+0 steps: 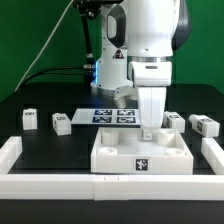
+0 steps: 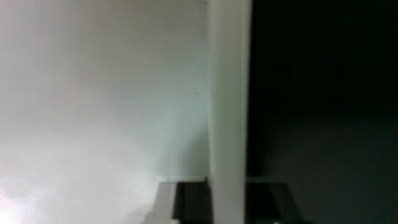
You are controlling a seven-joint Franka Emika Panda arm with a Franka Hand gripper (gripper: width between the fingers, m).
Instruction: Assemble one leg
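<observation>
Arm [image 1: 145, 40] upright, claw [image 1: 149, 130] pointing down at tray [image 1: 140, 160] far corner; spread or pinched unclear.

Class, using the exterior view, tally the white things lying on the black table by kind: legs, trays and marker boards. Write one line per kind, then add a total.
Legs: 4
Tray: 1
Marker board: 1
Total: 6
</observation>
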